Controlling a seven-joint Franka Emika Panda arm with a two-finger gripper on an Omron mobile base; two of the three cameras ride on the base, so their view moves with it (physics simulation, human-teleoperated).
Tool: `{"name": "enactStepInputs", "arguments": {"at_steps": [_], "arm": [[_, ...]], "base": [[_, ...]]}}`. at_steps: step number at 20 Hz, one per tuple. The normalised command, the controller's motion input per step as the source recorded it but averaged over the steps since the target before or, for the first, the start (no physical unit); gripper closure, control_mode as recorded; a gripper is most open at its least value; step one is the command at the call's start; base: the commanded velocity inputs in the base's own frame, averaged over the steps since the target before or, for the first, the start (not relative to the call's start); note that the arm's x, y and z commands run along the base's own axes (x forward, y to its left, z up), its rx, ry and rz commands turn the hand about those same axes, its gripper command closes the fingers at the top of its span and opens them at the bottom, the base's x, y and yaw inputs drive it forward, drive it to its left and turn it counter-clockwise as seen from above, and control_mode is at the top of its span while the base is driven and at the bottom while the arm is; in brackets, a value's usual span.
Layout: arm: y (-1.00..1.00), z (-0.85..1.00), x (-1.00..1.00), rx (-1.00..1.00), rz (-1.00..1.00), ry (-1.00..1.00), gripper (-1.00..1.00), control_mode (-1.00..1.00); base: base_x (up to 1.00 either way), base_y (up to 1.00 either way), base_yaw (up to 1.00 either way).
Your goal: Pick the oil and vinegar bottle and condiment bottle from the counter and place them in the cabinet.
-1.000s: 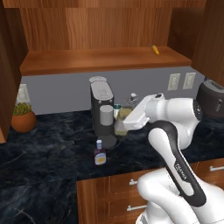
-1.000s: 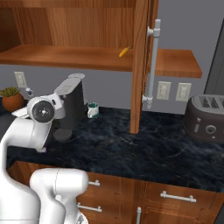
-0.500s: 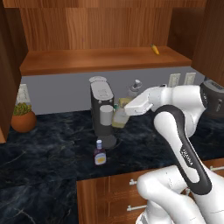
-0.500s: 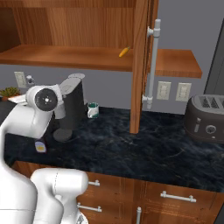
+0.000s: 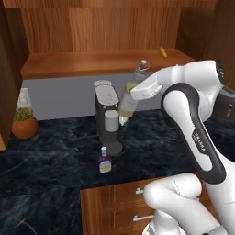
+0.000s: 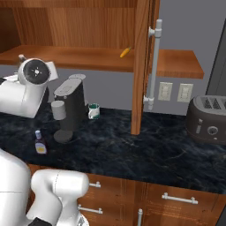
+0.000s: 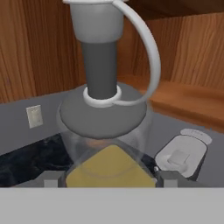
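end effector point(image 5: 131, 98) around 1 oil and vinegar bottle point(image 5: 130, 95)

Two bottles are counted: one oil and vinegar bottle point(image 5: 130, 98) and one condiment bottle point(image 5: 104, 160). One coffee machine point(image 5: 107, 117), one mug point(image 6: 93, 111), one toaster point(image 6: 207, 119), one potted plant point(image 5: 23, 123) and one small yellow item point(image 6: 126, 52) are seen.

Arm point(image 5: 193, 133) raised, jaws clamped

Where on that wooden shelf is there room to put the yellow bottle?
The cabinet shelf is bare from its left wall to the small yellow thing near the right end. On the counter, it's crowded around the coffee machine and condiment bottle.
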Motion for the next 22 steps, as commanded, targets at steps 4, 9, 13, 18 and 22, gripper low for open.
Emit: {"name": "enactStepInputs", "arguments": {"at_steps": [4, 9, 13, 18, 22], "arm": [[-0.03, 0.43, 0.00, -0.08, 0.00, 0.00, 1.00, -1.00], [-0.20, 0.33, 0.00, -0.01, 0.00, -0.02, 1.00, -1.00], [-0.22, 0.30, 0.00, 0.00, -0.03, -0.06, 1.00, -1.00], [-0.18, 0.20, 0.07, 0.00, -0.11, -0.09, 1.00, -1.00], [-0.05, 0.14, 0.04, 0.00, -0.18, -0.14, 1.00, -1.00]], "base": [[0.00, 0.00, 0.00], [0.00, 0.00, 0.00], [0.00, 0.00, 0.00], [0.00, 0.00, 0.00], [0.00, 0.00, 0.00]]}}
